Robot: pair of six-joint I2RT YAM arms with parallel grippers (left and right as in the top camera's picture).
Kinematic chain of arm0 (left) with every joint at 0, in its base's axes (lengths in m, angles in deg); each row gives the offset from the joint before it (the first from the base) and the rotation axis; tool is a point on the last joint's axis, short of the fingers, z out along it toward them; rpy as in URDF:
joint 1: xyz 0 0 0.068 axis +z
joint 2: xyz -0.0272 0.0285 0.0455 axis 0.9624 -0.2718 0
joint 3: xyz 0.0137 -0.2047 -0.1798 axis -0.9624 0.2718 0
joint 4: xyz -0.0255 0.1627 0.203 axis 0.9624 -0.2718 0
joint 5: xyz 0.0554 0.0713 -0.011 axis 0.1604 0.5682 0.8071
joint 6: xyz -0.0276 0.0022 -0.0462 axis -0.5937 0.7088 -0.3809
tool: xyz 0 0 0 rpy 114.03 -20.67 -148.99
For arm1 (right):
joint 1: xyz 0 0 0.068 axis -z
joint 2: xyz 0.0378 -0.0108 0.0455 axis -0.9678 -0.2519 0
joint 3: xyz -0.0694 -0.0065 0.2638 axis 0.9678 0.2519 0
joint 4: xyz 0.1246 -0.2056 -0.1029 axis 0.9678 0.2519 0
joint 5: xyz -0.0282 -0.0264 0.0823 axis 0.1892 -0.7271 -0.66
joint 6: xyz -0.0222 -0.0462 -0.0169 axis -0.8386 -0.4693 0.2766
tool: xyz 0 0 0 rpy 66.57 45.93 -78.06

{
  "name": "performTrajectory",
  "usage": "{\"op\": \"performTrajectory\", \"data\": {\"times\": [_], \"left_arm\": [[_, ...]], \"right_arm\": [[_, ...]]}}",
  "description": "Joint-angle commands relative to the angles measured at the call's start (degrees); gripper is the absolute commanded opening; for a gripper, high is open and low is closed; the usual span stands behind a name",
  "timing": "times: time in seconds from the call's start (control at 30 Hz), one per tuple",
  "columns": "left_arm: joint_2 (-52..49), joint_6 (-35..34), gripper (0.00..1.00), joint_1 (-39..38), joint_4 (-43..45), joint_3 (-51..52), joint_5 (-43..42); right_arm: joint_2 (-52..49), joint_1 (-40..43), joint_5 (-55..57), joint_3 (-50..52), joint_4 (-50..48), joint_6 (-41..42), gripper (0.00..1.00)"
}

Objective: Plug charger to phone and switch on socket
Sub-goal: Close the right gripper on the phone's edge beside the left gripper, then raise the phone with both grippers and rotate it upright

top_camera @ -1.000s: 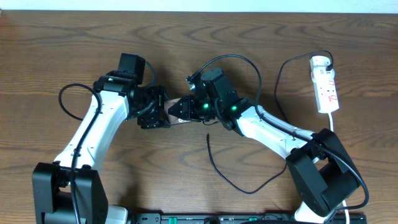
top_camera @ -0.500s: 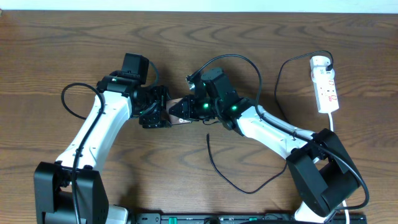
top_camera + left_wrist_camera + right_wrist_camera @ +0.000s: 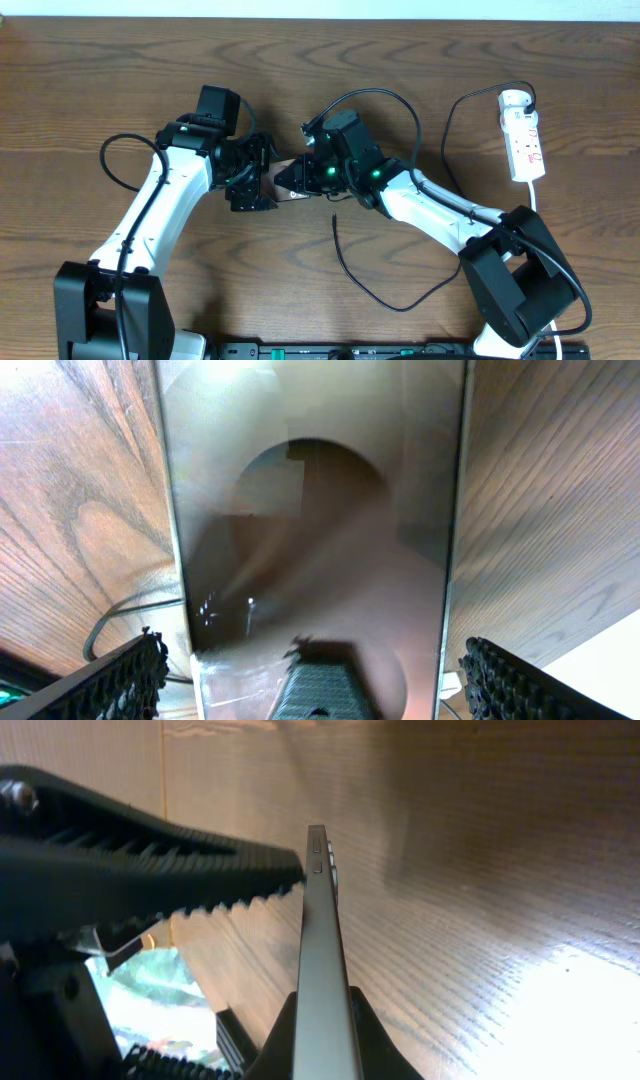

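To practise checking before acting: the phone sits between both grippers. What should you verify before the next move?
1. The right gripper is shut on the phone: ok.
2. The left gripper is open, off the phone's edges: ok.
3. The charger has its tip loose on the table: ok.
4. The phone's port faces that tip: cannot tell.
5. The socket is switched off: cannot tell.

The table [image 3: 100,60] is brown with dark wavy grain. The socket [image 3: 524,135] is white with red markings, the charger [image 3: 337,245] black, the phone [image 3: 310,560] glossy grey.
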Motion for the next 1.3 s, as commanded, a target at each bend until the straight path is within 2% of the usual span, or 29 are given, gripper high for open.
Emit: {"op": "performTrajectory", "data": {"times": [0.0, 0.3, 0.33, 0.47, 0.53, 0.7, 1.03, 1.13, 1.27], "left_arm": [[1.01, 0.11, 0.93, -0.33, -0.22, -1.31, -0.81], [1.03, 1.11, 0.93, -0.28, 0.39, -1.31, -1.09], [1.03, 5.05, 0.93, -0.20, 3.02, -1.31, -1.66], [1.03, 13.42, 0.93, -0.15, 11.37, -1.31, -4.76], [1.03, 21.22, 0.93, -0.15, 18.64, -1.31, -5.09], [1.03, 30.27, 0.93, -0.15, 27.02, -1.31, -3.39], [1.01, 36.20, 0.93, -0.15, 38.88, -1.25, -0.48], [1.01, 37.40, 0.93, -0.15, 44.44, -0.98, -0.33], [1.01, 38.69, 0.93, -0.15, 48.13, -0.98, 0.35]], "right_arm": [[-0.02, 0.96, -0.42, -0.39, -0.46, -0.81, 0.01], [-0.02, 5.16, 0.15, -0.39, -0.46, -1.73, 0.01], [-0.02, 6.67, 0.70, -0.39, -0.46, -1.70, 0.01], [-0.02, 10.56, 2.38, -0.39, -0.50, -0.22, 0.01], [-0.02, 13.62, 2.40, -0.39, -0.85, 4.87, 0.01], [-0.02, 16.94, 1.73, -0.39, -3.96, 13.29, 0.01], [-0.02, 18.36, 1.40, -0.39, -21.44, 35.47, 0.01], [-0.02, 18.34, 1.38, -0.39, -24.20, 43.36, 0.01], [-0.02, 18.27, 0.79, -0.39, -25.31, 48.17, 0.01]]}}
